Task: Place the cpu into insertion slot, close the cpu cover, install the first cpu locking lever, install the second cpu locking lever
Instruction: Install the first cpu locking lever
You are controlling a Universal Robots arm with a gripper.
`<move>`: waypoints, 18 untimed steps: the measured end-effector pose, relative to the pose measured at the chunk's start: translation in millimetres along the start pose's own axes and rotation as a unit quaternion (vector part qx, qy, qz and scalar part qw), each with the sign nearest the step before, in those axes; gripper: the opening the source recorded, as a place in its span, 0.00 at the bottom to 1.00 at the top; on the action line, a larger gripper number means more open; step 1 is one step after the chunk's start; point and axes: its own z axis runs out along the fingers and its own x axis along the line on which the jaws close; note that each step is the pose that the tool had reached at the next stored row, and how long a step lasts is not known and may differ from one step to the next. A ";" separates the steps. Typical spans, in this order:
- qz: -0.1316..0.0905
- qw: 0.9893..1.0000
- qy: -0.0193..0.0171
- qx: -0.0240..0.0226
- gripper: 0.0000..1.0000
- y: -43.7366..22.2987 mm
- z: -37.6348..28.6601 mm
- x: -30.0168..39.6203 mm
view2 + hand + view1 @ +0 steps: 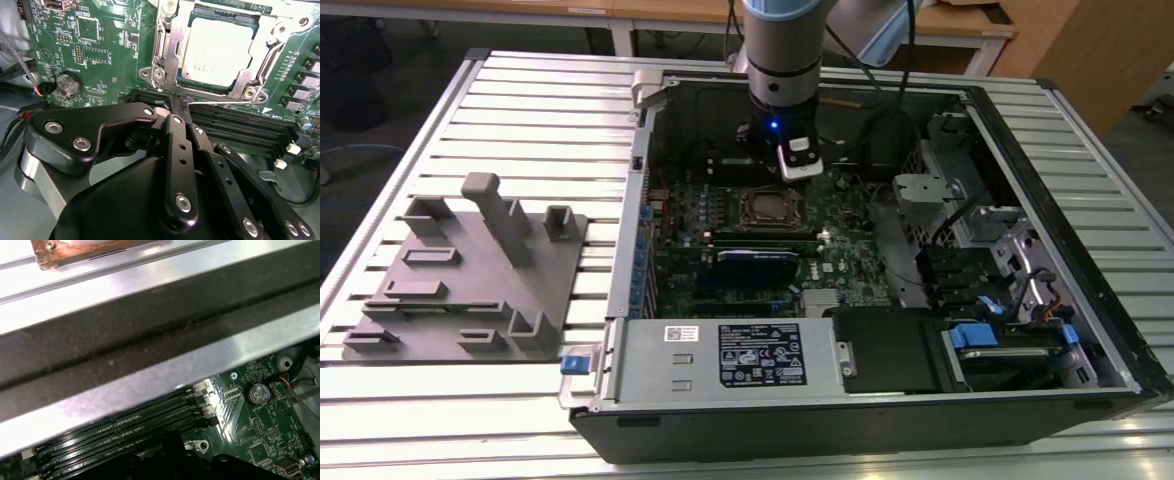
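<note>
Exterior view shows an open computer case (881,400) lying on a silver slatted tabletop (520,120). The arm (781,60) reaches down into the case from above. It hangs just over the insertion slot (765,208) on the green board (854,260). A grey block (467,270) with pegs and holders sits on the tabletop, close beside the case, at the exterior view's left. A grey power-supply box (727,355) fills the near corner of the case.

In the second wrist view, the cpu (217,50) lies flat inside the slot with its pale metal face up. The cpu cover (171,47) is down flat, and its silver frame goes all around the chip. A thin locking lever (220,103) lies along the edge of the slot closest to the pincer (179,107). The black pincer is closed, with its two fingers (174,125) pressed together and no gap between them. Its tip sits right at one end of that lever. It is hard to tell if the tip touches the lever. Long black memory slots (240,130) run just beside it.

In the first wrist view, the memory slots and a round battery (257,394) show below the long wall of the case.
</note>
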 end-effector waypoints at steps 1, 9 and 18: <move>0.001 1.000 0.001 -0.002 0.11 -0.2 -0.1 0.5; 0.002 1.000 0.002 -0.006 0.11 -1.4 -0.1 3.6; 0.002 1.000 0.001 -0.006 0.11 0.3 1.3 5.8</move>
